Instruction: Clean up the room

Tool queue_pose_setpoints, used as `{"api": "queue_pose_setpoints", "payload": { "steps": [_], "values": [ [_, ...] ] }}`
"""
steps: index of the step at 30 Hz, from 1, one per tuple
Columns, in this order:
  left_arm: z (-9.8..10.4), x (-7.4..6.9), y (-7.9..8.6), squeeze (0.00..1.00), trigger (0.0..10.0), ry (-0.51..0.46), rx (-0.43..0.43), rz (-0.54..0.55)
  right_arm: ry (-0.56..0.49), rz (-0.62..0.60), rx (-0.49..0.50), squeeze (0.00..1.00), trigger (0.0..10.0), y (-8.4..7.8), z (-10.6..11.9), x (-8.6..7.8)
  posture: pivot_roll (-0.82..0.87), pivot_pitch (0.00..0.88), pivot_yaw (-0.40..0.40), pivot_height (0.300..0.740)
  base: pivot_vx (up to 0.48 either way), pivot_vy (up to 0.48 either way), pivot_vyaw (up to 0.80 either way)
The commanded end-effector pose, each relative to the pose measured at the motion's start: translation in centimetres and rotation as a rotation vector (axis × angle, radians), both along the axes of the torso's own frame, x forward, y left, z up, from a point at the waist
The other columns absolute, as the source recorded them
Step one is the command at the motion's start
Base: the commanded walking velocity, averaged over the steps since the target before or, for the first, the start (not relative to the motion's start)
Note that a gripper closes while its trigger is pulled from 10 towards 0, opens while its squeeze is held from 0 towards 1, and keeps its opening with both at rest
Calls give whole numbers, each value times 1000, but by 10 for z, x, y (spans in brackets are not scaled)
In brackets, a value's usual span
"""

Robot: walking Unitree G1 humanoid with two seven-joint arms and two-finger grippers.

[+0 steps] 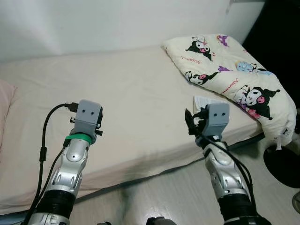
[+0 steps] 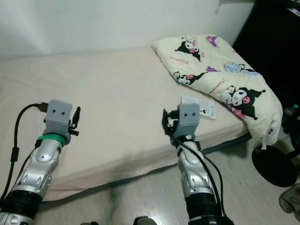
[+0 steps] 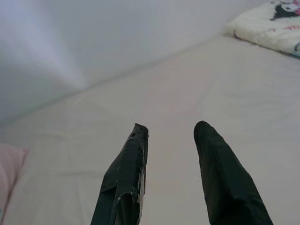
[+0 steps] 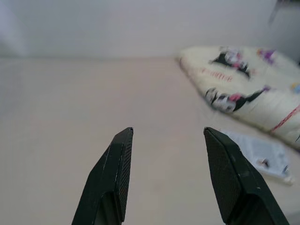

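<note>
Two grippers, both with fingers spread and nothing between them, are raised over the near edge of the bed as I face a room to be tidied. My right gripper [image 4: 164,176] hangs above the mattress [image 1: 136,93], its black fingers pointing out across the sheet; just beyond it, at about one o'clock from the wrist, lies a small white leaflet [image 2: 199,107], flat on the sheet and close to the bed's near edge. That paper looks to me the nearest loose thing to pick up, which is probably why this arm is held nearest it with jaws parted. My left gripper [image 3: 173,176] is likewise empty, well apart from the right one at about nine o'clock from it, aimed over bare sheet toward the white wall [image 1: 117,21]. At two o'clock from the right arm a cartoon-printed quilt [image 1: 234,75] lies bundled at the mattress corner, one end spilling over the edge toward the floor, its edge just beside the leaflet. A pink pillow [image 1: 4,101] peeks in at ten o'clock. A dark round base [image 2: 274,168] stands on the pale floor at four o'clock.
</note>
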State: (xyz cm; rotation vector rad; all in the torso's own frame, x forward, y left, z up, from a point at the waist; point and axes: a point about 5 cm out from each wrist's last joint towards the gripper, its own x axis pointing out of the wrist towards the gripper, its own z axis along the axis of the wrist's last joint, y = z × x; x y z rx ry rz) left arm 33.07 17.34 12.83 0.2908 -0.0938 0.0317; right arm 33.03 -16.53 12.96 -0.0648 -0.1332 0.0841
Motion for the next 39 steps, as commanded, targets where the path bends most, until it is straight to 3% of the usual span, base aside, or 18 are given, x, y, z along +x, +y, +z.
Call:
{"api": "queue_pose_setpoints", "payload": {
  "steps": [1,4,7,13,24,39],
  "values": [
    [-1,-2,4,0,10000,-4,27,15,-14,-46,1,0,10000,-13,0,-2,-71,9,6,740,0,0,0],
    [10,-1,10,0,10000,-32,20,28,-64,-80,29,0,10000,-24,11,-3,-74,17,10,740,0,0,0],
    [18,3,16,0,10000,-49,6,35,-92,-98,43,0,10000,-24,16,-3,-81,32,23,740,0,0,0],
    [12,6,14,0,10000,-24,36,35,-97,-67,74,0,10000,-9,10,-9,-87,29,20,740,0,0,0],
    [3,-2,1,0,10000,-3,41,13,-41,-43,68,0,10000,-7,2,-7,-52,53,1,740,0,0,0],
    [9,1,-14,0,10000,-15,13,-63,-47,-87,77,0,10000,-12,4,-8,-82,65,23,740,0,0,798]
  ]
}}
